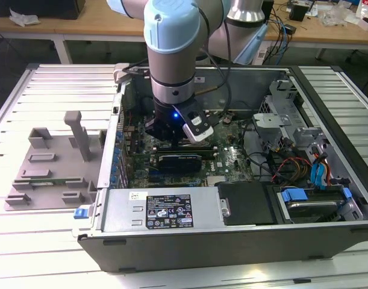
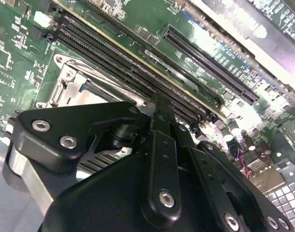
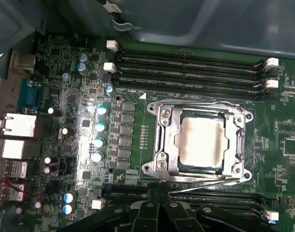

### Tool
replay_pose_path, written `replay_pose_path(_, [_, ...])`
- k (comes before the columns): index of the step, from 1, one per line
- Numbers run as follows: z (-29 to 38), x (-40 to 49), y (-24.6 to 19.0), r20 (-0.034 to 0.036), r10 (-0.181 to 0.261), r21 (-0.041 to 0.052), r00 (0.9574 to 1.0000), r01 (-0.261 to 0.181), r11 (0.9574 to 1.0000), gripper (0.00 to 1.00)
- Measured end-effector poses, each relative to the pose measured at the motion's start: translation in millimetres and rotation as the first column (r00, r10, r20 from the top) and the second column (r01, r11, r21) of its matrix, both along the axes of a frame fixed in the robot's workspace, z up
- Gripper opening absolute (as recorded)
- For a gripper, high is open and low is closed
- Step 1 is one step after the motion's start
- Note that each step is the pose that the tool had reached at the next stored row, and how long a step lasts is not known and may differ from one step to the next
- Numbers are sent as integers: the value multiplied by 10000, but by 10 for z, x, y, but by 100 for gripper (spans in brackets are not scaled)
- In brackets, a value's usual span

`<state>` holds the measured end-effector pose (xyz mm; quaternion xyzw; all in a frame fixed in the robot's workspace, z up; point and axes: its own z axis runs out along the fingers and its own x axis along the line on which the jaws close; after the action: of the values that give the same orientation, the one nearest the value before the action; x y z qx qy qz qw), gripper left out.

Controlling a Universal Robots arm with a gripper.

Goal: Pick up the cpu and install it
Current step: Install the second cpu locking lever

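Observation:
The cpu [image 3: 201, 140] is a square chip with a silvery top, lying flat inside the black socket frame with its metal bracket [image 3: 159, 145] on the green motherboard. In the first wrist view my gripper [image 3: 160, 195] sits just off the socket's edge, beside a thin metal lever [image 3: 205, 186]. Its black fingers [image 2: 159, 111] come together to a point over the memory slots, shut with nothing between them. The socket bracket [image 2: 70, 79] shows beside the finger linkage in the second wrist view. In the exterior view the arm reaches down into the open computer case, the gripper [image 1: 171, 139] low over the board.
Long memory slots [image 3: 186, 72] run on both sides of the socket. A black expansion card [image 1: 180, 159] lies close to the gripper. The grey plastic tray [image 1: 51, 162] stands on the table at the exterior view's left. The power supply [image 1: 165, 211], drive cage [image 1: 316, 205] and cables [image 1: 292, 162] crowd the case.

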<state>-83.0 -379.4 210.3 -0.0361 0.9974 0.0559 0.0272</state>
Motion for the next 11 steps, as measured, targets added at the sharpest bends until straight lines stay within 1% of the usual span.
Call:
replay_pose_path(2, [0,0,-7,0,1,88,10000,-1,10000,11])
replay_pose_path(3, [0,0,-7,-1,0,302,10000,0,9995,11])
replay_pose_path(4, [-4,0,-7,-1,1,783,10000,-1,9969,11])
replay_pose_path(5, [-17,0,-8,2,-1,969,10000,0,9953,11])
replay_pose_path(6, [-20,0,-24,0,-14,969,10000,14,9953,11])
replay_pose_path(7, [1,1,-26,1,-38,925,10000,38,9957,11])
replay_pose_path(8, [34,4,-26,2,-70,808,10000,69,9967,11])
replay_pose_path(9, [48,10,-27,-1,-105,671,9999,105,9977,11])
replay_pose_path(10, [53,24,-27,1,-174,448,9998,174,9988,11])
replay_pose_path(11, [54,39,-29,2,-228,319,9997,227,9992,11])
